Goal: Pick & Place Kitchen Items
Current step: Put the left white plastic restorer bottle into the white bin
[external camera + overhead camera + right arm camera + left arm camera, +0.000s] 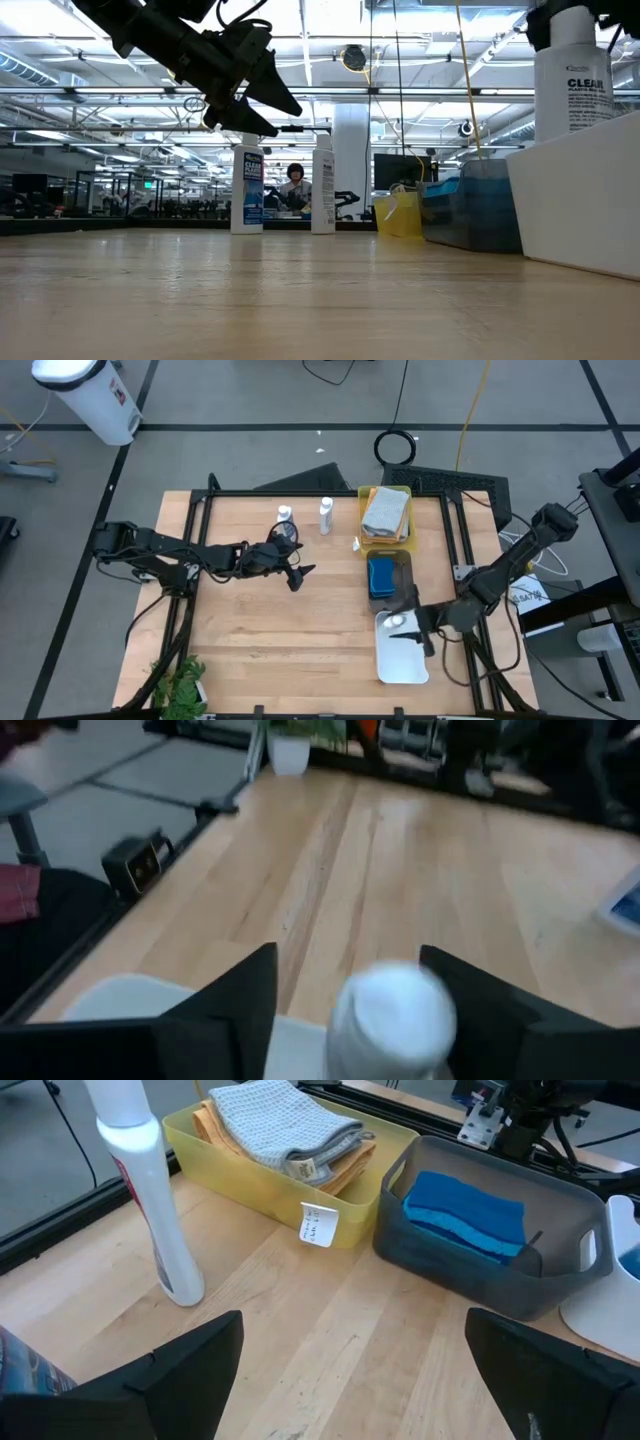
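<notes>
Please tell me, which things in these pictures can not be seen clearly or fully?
- Bottle between the right gripper fingers: blurred in the right wrist view, cut off by the bottom edge; contact cannot be told.
- Blue sponges: the dark grey tray wall hides their lower part, so their number is unclear.
- Orange towel: mostly covered by the grey towel in the yellow tray.
- Bottle labels: too small in the low view.

Left end effector (297, 575) hovers with fingers spread wide (right end effector (424, 628) parted too).

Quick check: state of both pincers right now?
Left pincer: open, empty, above the table.
Right pincer: open around the bottle in the white tray.
</notes>
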`<act>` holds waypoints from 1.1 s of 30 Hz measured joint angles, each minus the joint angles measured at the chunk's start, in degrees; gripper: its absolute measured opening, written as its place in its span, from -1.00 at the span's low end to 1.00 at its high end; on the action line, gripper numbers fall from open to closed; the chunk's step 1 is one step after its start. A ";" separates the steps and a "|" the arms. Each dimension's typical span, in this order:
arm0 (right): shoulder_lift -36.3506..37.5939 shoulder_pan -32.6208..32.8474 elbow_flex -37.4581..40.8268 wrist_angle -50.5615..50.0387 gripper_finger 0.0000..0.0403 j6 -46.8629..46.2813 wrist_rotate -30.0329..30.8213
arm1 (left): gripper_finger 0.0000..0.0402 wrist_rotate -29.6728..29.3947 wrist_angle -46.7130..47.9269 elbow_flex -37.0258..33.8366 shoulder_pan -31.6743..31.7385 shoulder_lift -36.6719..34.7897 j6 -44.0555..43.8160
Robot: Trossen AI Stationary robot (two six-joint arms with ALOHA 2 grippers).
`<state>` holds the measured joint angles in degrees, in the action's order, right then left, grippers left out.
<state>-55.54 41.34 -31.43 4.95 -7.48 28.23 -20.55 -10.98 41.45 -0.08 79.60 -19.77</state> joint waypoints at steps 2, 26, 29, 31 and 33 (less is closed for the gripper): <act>2.41 0.00 0.00 0.13 0.13 1.81 0.02 | 0.91 0.00 -0.40 0.00 0.00 0.00 0.02; 15.11 -0.11 -0.02 10.12 0.32 23.23 13.73 | 0.76 -15.42 12.87 -1.44 0.80 -0.03 -10.32; 14.19 -0.11 -0.02 10.01 0.31 23.22 13.73 | 0.67 -17.34 10.81 -5.08 0.50 -0.03 -11.12; 13.90 -0.11 -0.02 10.01 0.31 23.23 13.73 | 0.61 -17.46 8.20 -7.68 0.42 -0.05 -11.74; 13.80 -0.11 -0.02 10.11 0.31 23.42 13.73 | 0.57 -17.43 5.55 -10.52 0.77 -0.05 -12.28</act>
<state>-41.74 41.23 -31.44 15.06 15.94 41.95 -37.98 -5.44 30.93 0.70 79.55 -32.05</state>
